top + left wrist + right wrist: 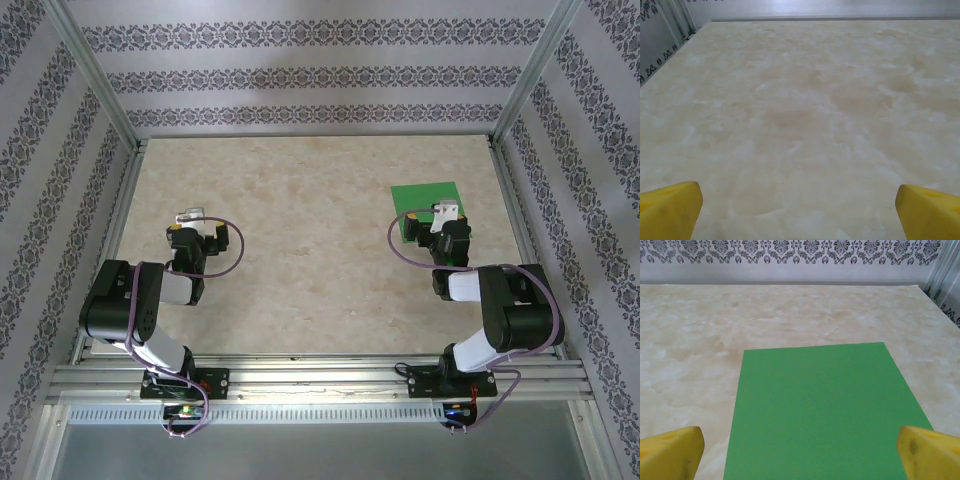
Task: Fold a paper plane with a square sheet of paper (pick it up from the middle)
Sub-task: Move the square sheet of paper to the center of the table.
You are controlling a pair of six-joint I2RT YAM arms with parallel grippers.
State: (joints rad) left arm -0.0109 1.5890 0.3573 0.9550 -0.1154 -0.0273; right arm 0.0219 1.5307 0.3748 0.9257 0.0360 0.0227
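square sheet of paper (pixel 820 410): plain bright green;
table (pixel 320 260): cream, marbled with beige;
walls (pixel 300 75): pale grey, dark damask bands;
fingers (pixel 670 452): yellow (the same on either arm)
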